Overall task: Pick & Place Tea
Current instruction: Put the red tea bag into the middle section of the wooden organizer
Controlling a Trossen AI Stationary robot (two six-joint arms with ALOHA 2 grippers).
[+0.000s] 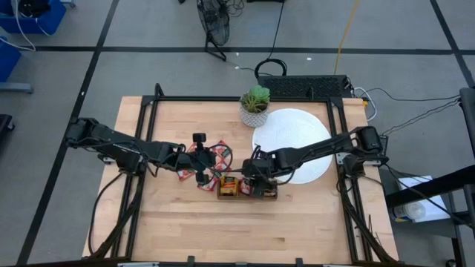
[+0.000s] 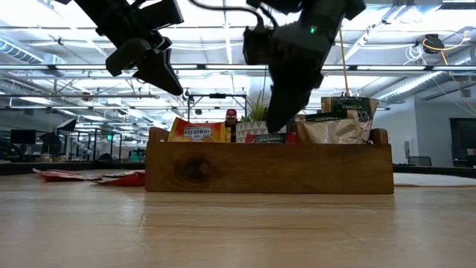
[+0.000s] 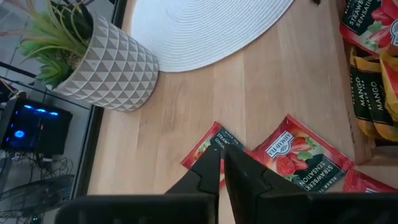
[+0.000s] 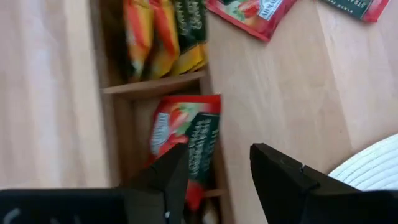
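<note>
Left of the wooden tray [image 1: 247,187], the left hand [image 3: 222,167] hangs with fingers pressed together, empty, above loose red tea sachets [image 1: 202,157] on the table [image 1: 223,230]. These glossy, flat foil squares could slide away under a pinch. Over the tray's middle compartment, the right hand [image 4: 216,171] is spread above a strawberry sachet [image 4: 186,140] sitting mostly inside.

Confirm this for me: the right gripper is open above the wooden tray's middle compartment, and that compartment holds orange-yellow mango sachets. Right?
One detail is off. The right wrist view shows the right gripper open above the wooden tray, but the middle compartment holds a red strawberry sachet. The orange-yellow mango sachets sit in the next compartment, past the divider.
</note>
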